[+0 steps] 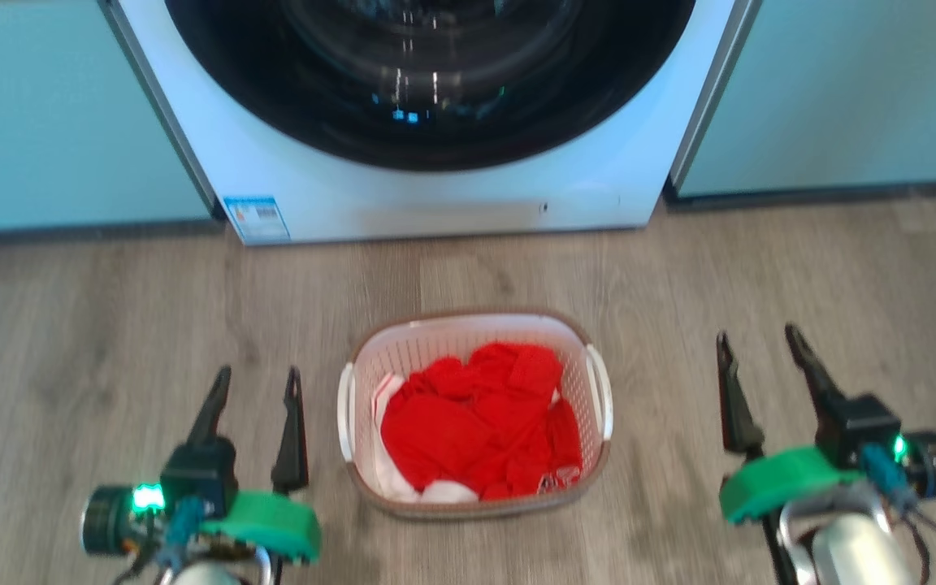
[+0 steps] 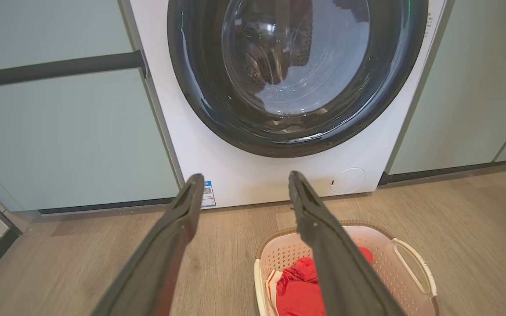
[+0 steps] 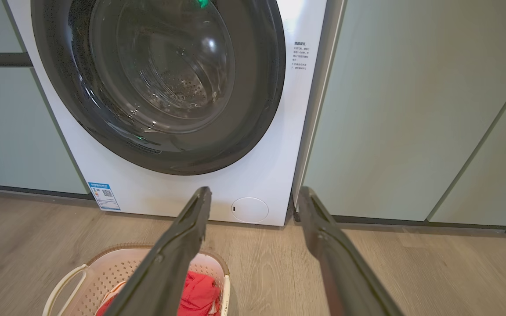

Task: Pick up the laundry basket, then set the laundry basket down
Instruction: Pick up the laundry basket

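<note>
Currently pre-grasp step: laundry basket (image 1: 427,345) set on floor (image 1: 110,325), centred before washer (image 1: 435,203), not yet lifted. Left tool (image 1: 259,372) before washer's left corner, right tool (image 1: 757,333) past its right corner; both spread, empty. Next: side handles (image 1: 345,410) to be pinched, lifted evenly.

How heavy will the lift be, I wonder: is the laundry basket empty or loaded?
Loaded: the laundry basket holds a heap of red cloth and some white fabric, covering its bottom.

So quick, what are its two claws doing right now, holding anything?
Left gripper: open, holding nothing, apart from the laundry basket.
Right gripper: open, holding nothing.
</note>
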Controlling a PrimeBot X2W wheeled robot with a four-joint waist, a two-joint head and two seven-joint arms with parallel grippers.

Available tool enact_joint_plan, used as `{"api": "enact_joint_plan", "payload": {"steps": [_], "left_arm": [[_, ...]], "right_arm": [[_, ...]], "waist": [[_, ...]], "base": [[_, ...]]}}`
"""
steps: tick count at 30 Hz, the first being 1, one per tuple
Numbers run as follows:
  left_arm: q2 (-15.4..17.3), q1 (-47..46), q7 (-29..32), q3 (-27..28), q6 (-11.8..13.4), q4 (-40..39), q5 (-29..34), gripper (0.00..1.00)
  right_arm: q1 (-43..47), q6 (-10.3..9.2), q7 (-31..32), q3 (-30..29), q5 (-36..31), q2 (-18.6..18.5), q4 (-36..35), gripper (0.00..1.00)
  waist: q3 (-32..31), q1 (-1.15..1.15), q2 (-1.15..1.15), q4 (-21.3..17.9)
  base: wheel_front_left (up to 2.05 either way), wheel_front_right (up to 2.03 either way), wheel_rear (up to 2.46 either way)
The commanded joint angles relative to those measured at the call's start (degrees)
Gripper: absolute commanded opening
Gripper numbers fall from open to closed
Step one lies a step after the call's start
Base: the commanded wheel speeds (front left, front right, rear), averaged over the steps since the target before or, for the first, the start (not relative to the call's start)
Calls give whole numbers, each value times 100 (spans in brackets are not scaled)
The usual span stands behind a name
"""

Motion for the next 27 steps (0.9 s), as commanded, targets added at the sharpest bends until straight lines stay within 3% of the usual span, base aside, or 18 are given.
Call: {"api": "enact_joint_plan", "payload": {"steps": [1,16,27], "left_arm": [[-23,-437,-55,227,-37,-113,-24,100],[-49,-1931,-55,296,-230,984,-183,100],[-50,-3086,-55,39,-333,2053,-367,100]], "right_arm": [[-420,34,-68,77,-41,-72,-134,100],[-1857,34,-68,-78,-65,-72,759,100],[-2895,34,-68,-120,-35,-72,1822,100]], "waist": [[315,0,0,0],[2195,0,0,49],[3433,0,0,152]], "base": [[0,0,0],[0,0,0],[0,0,0]]}}
